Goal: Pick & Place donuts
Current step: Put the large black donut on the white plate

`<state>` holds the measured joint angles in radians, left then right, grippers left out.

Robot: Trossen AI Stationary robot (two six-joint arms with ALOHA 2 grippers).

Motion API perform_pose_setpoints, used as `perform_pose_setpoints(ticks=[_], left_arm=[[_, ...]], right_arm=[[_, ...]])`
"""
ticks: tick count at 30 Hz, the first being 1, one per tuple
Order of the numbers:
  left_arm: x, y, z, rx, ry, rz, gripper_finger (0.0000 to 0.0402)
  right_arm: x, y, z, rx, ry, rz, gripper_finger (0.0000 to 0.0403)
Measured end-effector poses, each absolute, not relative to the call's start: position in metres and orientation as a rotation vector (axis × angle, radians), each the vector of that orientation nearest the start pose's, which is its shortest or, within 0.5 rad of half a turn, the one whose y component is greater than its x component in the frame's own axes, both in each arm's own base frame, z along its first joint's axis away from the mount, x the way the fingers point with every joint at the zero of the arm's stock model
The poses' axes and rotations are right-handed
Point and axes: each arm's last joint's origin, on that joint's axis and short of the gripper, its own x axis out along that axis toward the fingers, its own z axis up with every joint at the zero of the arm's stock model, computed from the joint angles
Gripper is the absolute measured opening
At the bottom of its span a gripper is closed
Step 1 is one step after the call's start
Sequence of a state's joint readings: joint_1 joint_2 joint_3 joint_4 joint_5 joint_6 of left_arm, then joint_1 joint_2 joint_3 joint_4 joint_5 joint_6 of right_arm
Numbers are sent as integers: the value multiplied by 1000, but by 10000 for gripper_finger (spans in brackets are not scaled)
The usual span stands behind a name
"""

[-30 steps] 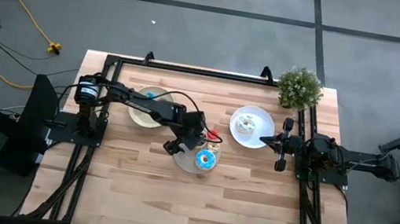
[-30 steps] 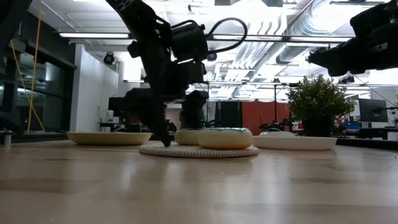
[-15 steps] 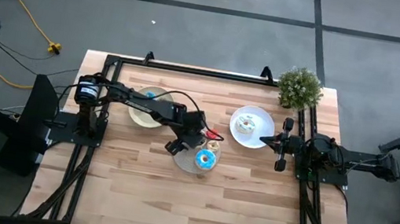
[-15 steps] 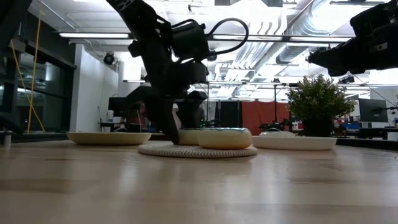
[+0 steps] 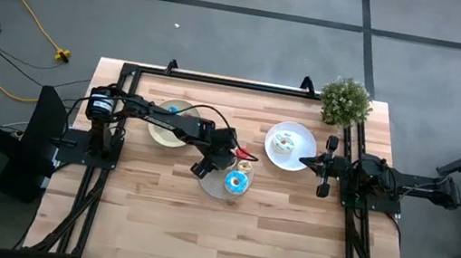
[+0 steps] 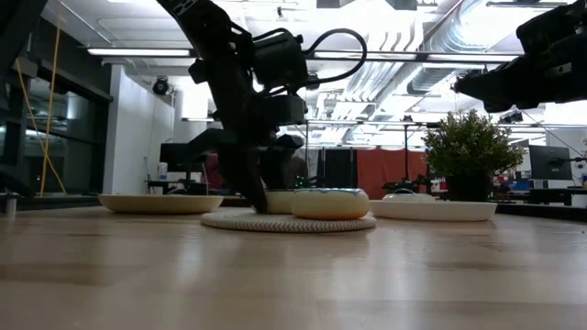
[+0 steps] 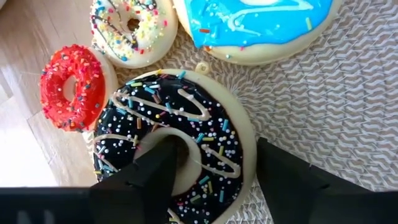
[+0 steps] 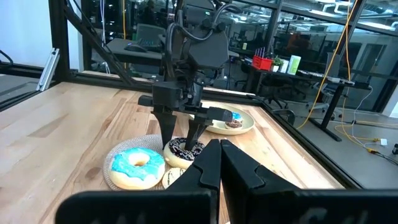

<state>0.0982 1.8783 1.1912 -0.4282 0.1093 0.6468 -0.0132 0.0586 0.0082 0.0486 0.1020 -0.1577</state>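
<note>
Risk I see: left pincer (image 7: 211, 177), half-narrowed with 1 finger in the chocolate donut's (image 7: 180, 149) hole on the woven mat (image 7: 323, 106), could pinch off-centre and drop it.

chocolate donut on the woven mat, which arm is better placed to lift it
Left. The left gripper is already down on the chocolate donut, one finger in its hole and the other outside its rim. The right gripper is shut and hangs beside the white plate, away from the mat.
</note>
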Motion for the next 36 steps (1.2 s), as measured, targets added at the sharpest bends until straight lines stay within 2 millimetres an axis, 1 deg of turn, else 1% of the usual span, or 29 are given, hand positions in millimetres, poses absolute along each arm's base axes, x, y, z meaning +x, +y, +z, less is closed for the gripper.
perform_pose_setpoints(ticks=[6,16,36], left_arm=[[367,33,160,458,1074,-370,197],[373,34,174,435,1086,-361,197],[373,34,173,432,1092,-364,197]], right_arm=[[101,-4,166,-158,11,-115,0],[101,-4,166,-157,11,-115,0],[101,-4,166,-158,11,-115,0]])
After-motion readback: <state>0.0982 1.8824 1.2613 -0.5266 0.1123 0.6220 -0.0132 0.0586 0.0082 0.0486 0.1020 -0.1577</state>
